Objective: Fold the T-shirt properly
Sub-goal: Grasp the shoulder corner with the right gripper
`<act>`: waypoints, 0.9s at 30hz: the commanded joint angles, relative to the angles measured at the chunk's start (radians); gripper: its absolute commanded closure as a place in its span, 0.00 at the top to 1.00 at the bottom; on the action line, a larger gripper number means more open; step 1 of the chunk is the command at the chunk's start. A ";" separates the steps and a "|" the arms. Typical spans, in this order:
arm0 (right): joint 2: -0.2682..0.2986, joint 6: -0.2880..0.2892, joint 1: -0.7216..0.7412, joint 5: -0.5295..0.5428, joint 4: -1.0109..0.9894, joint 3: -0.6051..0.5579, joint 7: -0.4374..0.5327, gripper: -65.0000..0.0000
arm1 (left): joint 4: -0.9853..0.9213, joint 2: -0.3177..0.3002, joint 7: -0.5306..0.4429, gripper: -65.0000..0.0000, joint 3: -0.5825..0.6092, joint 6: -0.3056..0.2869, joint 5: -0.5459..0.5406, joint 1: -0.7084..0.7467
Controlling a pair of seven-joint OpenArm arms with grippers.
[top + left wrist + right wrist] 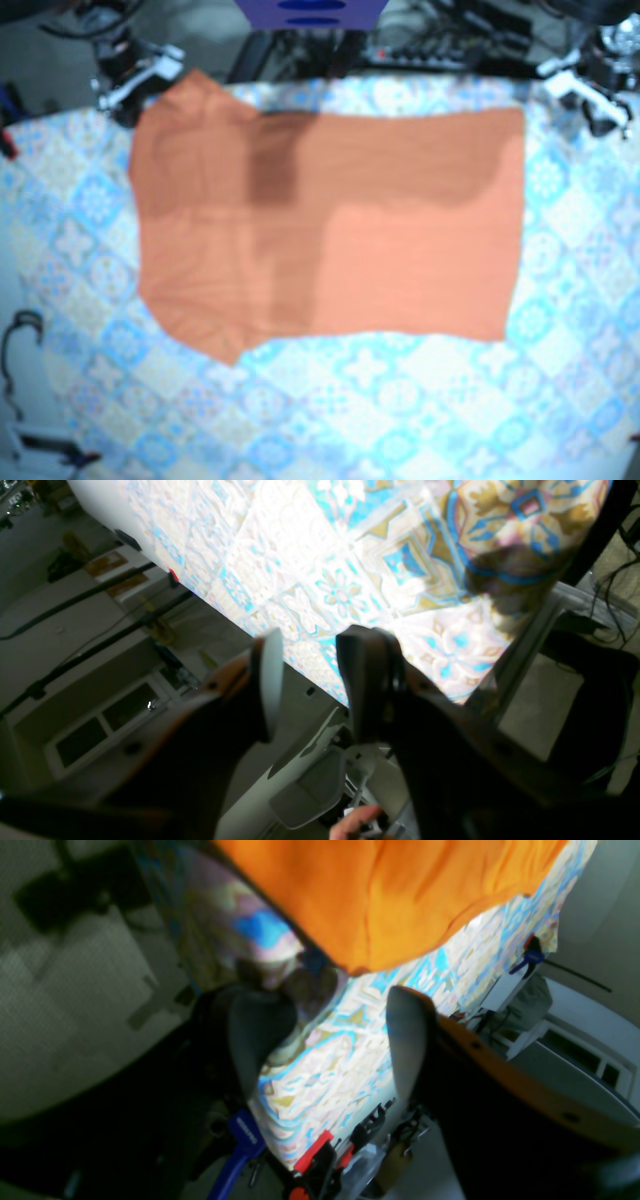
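Left wrist view: the left gripper (316,645) is seen with jaws parted and empty. Only tablecloth (350,555) lies beyond them, and no shirt is shown.

Right wrist view: the right gripper (332,1005) is likewise held wide, gripping nothing, with the shirt (390,895) edge just beyond the jaw tips. Tablecloth could be pinched along with the hem if the jaws are closed too low.

Base view: the whole shirt is shown spread flat and unfolded, which neither wrist view reveals.
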 commanded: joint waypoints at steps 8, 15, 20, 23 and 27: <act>-0.012 -0.045 0.004 -0.002 0.026 -0.004 0.008 0.57 | 0.009 -0.012 0.007 0.35 -0.011 0.015 0.002 0.007; -0.008 -0.045 0.000 -0.002 0.061 0.002 0.008 0.57 | 0.009 -0.012 0.007 0.35 -0.012 0.015 0.002 0.005; 0.018 -0.045 -0.003 0.001 0.098 -0.004 -0.043 0.57 | 0.009 -0.012 0.008 0.35 -0.012 0.015 0.002 0.005; 0.018 -0.042 -0.003 -0.001 0.107 -0.002 -0.046 0.57 | 0.009 -0.012 0.008 0.35 -0.012 0.015 0.002 0.005; 0.018 -0.040 -0.003 -0.001 0.117 -0.002 -0.049 0.57 | 0.009 -0.012 0.008 0.35 -0.012 0.015 0.002 0.005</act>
